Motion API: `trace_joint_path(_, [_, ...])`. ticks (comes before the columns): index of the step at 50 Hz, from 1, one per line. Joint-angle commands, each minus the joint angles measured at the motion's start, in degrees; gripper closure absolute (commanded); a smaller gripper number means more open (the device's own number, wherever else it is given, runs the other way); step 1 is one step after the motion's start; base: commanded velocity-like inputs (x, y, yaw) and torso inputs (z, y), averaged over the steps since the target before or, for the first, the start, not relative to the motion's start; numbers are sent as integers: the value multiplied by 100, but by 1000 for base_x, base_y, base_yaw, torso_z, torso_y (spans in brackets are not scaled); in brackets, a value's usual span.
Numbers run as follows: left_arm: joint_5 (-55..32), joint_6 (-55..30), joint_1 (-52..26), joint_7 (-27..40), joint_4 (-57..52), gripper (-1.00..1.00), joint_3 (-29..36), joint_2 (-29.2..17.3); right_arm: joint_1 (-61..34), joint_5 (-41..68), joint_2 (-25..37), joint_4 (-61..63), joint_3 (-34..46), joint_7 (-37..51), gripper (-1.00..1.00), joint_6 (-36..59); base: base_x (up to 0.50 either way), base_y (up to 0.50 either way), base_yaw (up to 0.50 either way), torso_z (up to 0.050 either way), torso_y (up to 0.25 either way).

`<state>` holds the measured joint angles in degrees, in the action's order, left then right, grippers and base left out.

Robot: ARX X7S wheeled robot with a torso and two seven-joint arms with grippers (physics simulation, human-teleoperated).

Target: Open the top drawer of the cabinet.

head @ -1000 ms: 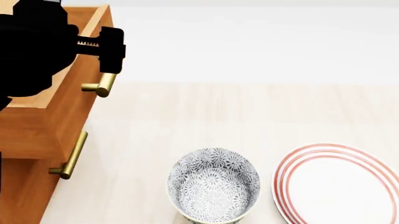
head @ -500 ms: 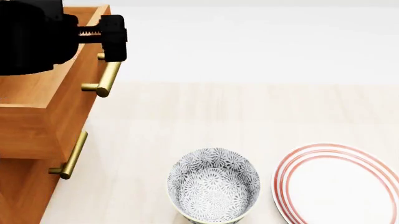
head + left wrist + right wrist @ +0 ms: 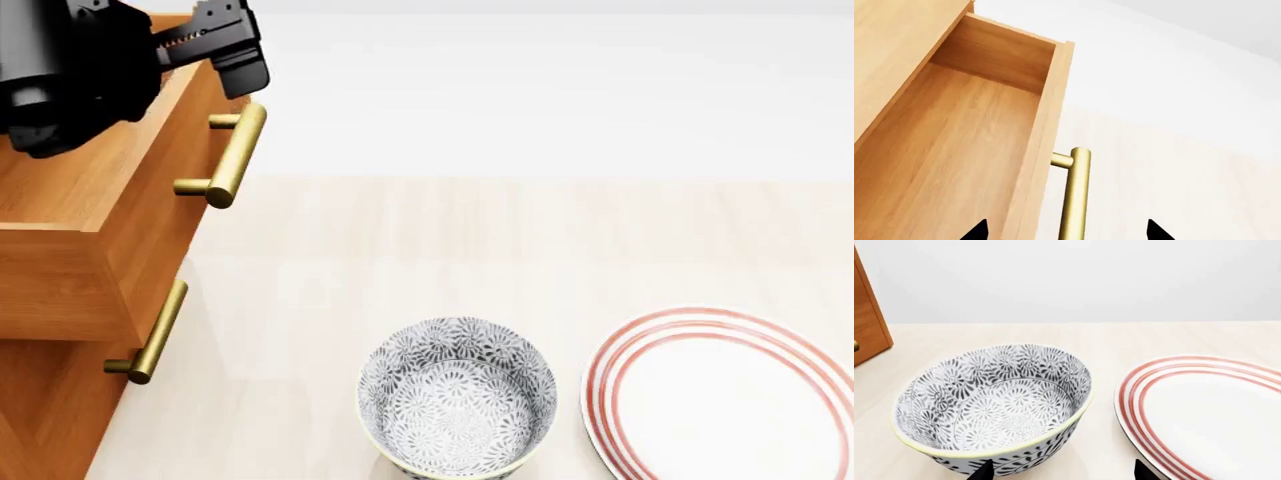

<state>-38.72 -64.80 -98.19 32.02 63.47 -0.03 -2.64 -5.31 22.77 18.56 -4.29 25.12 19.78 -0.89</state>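
One bowl [image 3: 458,396], one plate [image 3: 727,395], two brass handles beside the cabinet [image 3: 54,400]; top drawer [image 3: 114,215] pulled out, left claw [image 3: 1066,231] wide, holding nothing; right claw [image 3: 1061,471] wide too.

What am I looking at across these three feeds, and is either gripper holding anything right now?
The head view looks down from the robot's head; the other two come from cameras near each gripper. The black shape is the left gripper, open, just above the brass handle and not gripping it. The top drawer of the cabinet is pulled out and looks empty inside. The right wrist view shows only the dark fingertips of the right gripper, open and holding nothing, over a patterned bowl beside a red-ringed plate.
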Motion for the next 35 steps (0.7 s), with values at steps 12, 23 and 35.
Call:
trace_joint_path(12, [244,653,-243,-144,1124,-100,-506,79,9,-97,-101,17,-112,-107,-100,-26,0,0,0,0,0])
trace_joint_path(23, [502,594,-138,-126,1127,-100,-733,133,7,-90,-96,-7,-96,-109,-100,-50,0,0,0,0,0])
trace_joint_path(35, [574,340,-118,-209,1136,-100,-1171,199,4,-77,-85,-3,-81,-99,-100,-52,0,0,0,0,0])
